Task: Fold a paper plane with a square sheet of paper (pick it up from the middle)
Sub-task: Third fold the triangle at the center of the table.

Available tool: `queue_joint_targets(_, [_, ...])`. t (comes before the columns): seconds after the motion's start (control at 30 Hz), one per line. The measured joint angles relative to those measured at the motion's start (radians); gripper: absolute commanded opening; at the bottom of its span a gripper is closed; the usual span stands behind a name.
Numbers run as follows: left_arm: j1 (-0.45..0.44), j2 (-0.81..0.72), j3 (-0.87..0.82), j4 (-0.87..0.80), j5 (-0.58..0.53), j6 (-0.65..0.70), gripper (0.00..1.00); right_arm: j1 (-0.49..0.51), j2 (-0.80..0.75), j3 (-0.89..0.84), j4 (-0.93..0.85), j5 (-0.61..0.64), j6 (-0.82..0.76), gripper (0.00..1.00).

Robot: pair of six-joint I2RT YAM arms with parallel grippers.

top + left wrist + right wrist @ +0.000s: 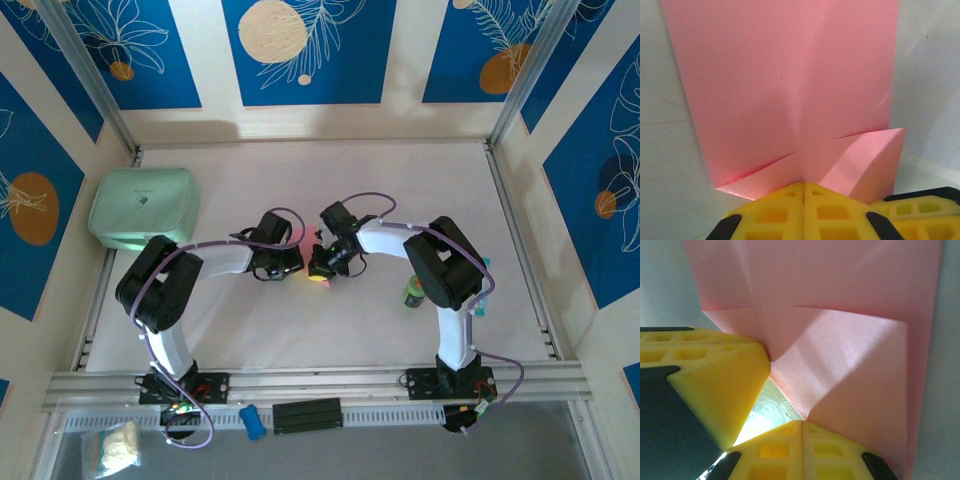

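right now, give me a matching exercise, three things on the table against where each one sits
Things:
1. mint-green case
2. small green can
3. pink paper

Places:
a. beside the right arm
b. middle of the table, partly folded
c. far left corner

Pairs: 1-c, 2-a, 3-b

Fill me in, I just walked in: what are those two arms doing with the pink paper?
The two arms meet at the middle of the table. The left gripper and the right gripper are both shut on one edge of the square sheet of paper. It has flaps folded in near the grip but is not yet a plane. A mint-green case and a small green can sit aside.
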Motion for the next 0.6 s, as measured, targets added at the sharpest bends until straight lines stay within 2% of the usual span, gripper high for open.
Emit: queue_joint_targets(0.6, [0.000, 0.000, 0.000, 0.000, -0.005, -0.007, 0.06, -0.022, 0.021, 0.001, 0.044, -0.013, 0.038, 0.00])
